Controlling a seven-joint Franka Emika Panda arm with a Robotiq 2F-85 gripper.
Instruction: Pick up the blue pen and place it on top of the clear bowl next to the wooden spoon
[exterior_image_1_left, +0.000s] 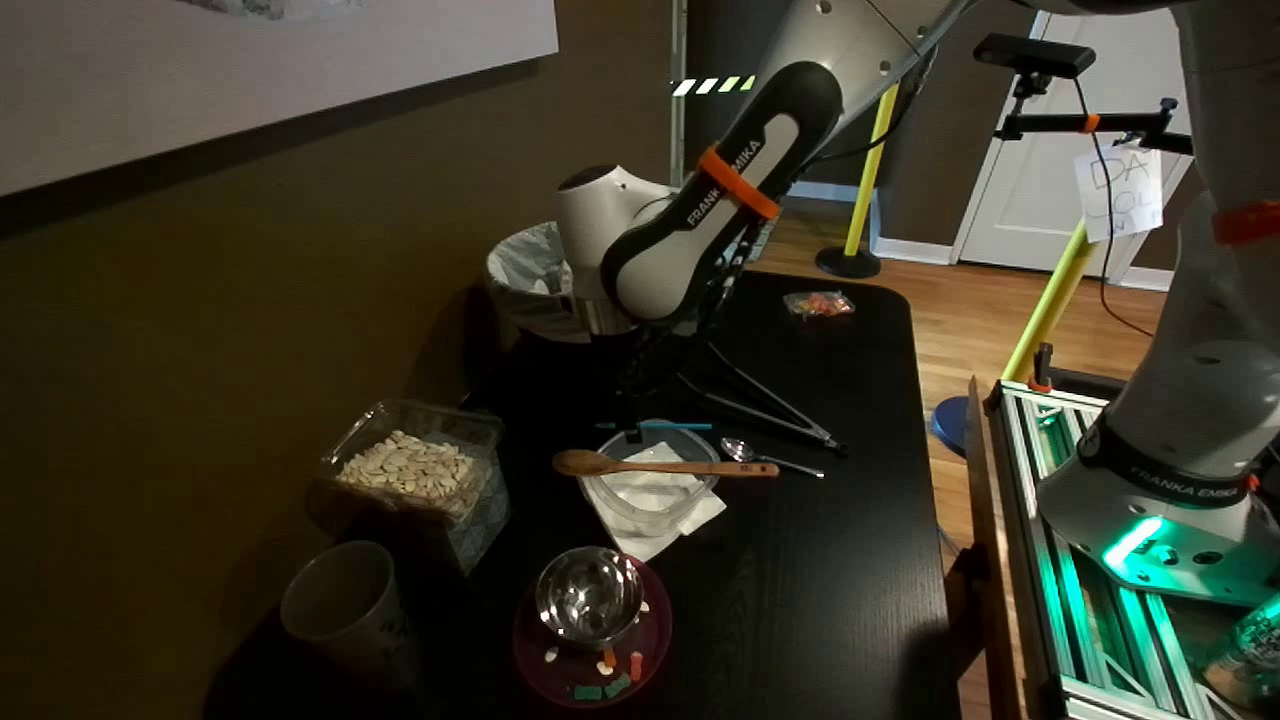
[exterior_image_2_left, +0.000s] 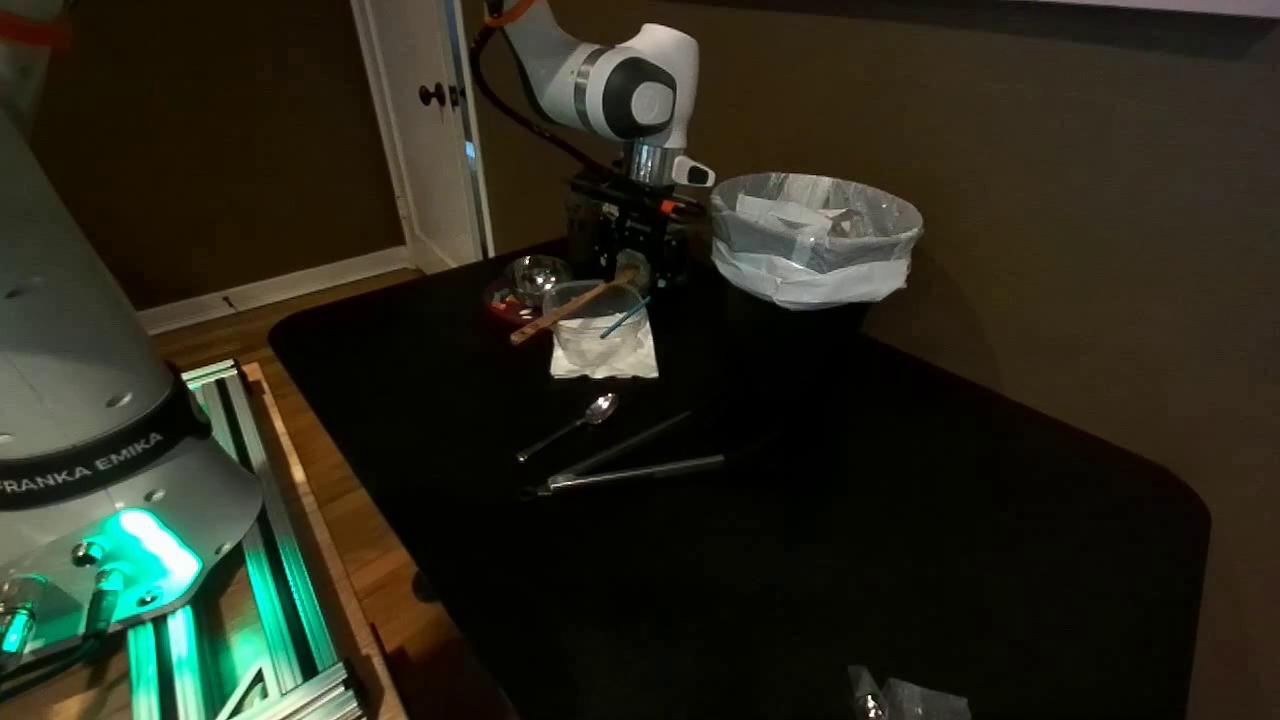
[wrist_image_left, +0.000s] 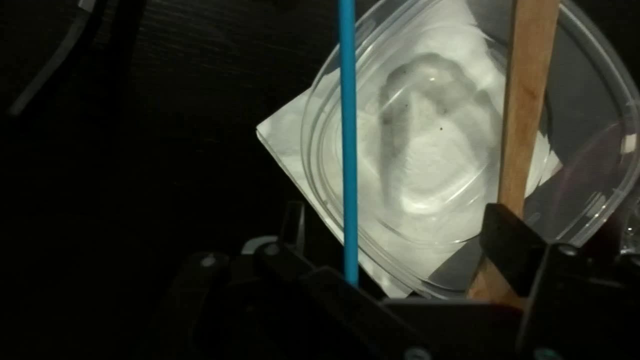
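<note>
A slim blue pen (wrist_image_left: 350, 150) lay across a squarish clear plastic bowl (wrist_image_left: 440, 190) beside a brown wooden spoon (wrist_image_left: 529, 95); the black end effector (wrist_image_left: 397, 225), spread, likely needed a slow, straight lift.

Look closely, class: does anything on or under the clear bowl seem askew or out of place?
Yes. The wooden spoon bridges the clear bowl, its ends jutting past the rim rather than resting inside. The blue pen crosses one side, odd company for a spoon. The white napkin underneath sits off-centre, with corners poking out.
</note>
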